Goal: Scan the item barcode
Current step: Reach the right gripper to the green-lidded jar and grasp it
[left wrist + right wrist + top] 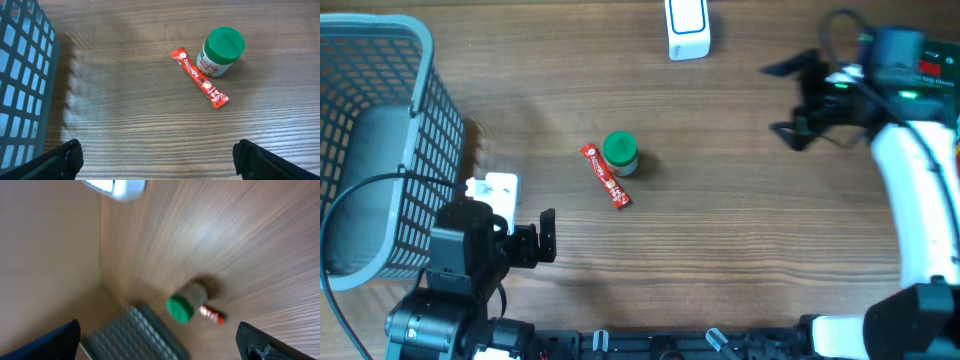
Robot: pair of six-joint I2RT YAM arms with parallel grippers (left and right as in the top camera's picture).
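Wood-grain brown runs across the desk (740, 230), and from overhead we see only a few things on it. A small jar (620, 153) with a green lid stands near the middle. A red sachet (606, 177) lies flat just beside it on the side nearer the left arm, and we cannot tell whether they touch. A white scanner (687, 28) sits at the far edge, well apart from both. We judge it is parked there so that an item can be carried up to it. A blue-grey basket (430, 130) stands by the left arm, probably to take scanned goods. The left jaws are spread and empty, aimed toward the jar and sachet from a short way off. The right jaws, likewise spread and empty, hang well apart on the other side, nearer the scanner.

From the left wrist, we see the jaw tips in the two lower corners with nothing between them. The jar (221, 51) and sachet (200, 78) lie ahead, to the right of the gap's centre, so a reach would have to go forward and rightward. The basket wall fills the left edge.

The right wrist picture is blurred. Its jaws stand wide and hold nothing. The jar (182, 305) and a bit of the sachet (212, 314) show far off, and the scanner is at the top edge. We cannot read any barcode, nor tell which item is meant.
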